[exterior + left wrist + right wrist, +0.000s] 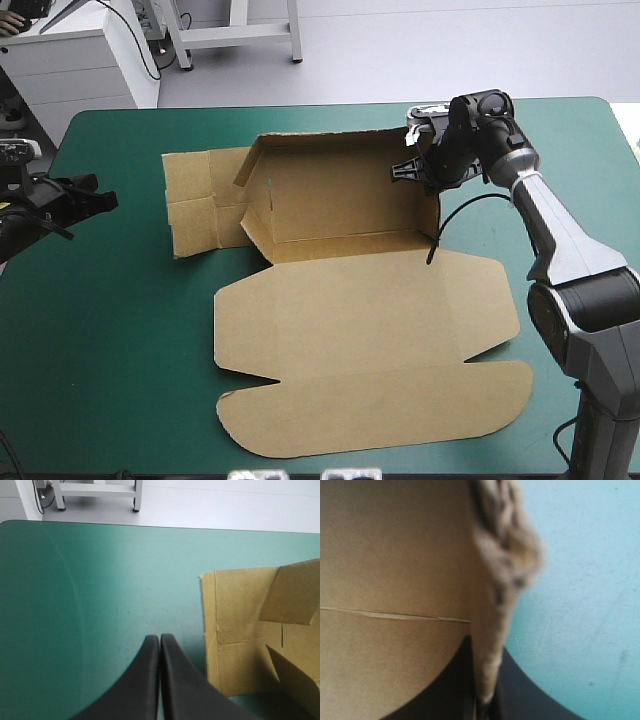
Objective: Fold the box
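Brown box (360, 310) mid-frame, partly raised, right gripper (485, 646) fingers clamped on its upright right wall, left gripper (159, 639) fingers pressed together, left of frame.

Robotics lab or test workshop, not a home. Teal-green covered work table (120, 330) with a silver-and-black robot arm (560, 250) at it. Bare, smooth pale grey floor (400, 50). White drawer cabinet (80, 75), grey metal bench frame (240, 35), loose black cable (150, 55) beside the cabinet.
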`<state>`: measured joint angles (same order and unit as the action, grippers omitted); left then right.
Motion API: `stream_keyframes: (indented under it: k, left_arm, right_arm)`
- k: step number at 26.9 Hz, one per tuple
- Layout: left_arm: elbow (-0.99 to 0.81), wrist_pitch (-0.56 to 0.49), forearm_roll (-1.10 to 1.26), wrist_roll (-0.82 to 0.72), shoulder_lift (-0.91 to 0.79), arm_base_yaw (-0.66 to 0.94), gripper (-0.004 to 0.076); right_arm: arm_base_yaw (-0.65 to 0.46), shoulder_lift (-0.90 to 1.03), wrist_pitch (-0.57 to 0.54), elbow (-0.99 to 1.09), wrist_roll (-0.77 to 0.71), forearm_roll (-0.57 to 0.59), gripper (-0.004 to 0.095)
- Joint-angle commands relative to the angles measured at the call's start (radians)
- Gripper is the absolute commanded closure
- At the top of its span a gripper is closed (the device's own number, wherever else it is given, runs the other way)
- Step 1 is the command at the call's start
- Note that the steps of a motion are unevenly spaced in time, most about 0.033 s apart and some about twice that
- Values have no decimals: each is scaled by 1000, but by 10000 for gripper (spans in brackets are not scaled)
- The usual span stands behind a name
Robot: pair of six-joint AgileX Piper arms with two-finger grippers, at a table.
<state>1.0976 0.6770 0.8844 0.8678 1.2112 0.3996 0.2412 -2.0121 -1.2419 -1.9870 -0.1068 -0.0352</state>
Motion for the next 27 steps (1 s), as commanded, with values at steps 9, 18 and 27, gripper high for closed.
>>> stream_keyframes:
  k: [9, 18, 27]
  left_arm:
    - [25, -31, 115, -1, 25, 0, 733]
    - [25, -27, 118, -5, 26, 0, 733]
    - [25, -21, 118, -5, 26, 0, 733]
  right_arm:
    - [-12, -14, 26, -22, -12, 66, 922]
    - [-12, -52, 46, -22, -12, 59, 833]
    - [-12, -53, 73, -85, -51, 71, 239]
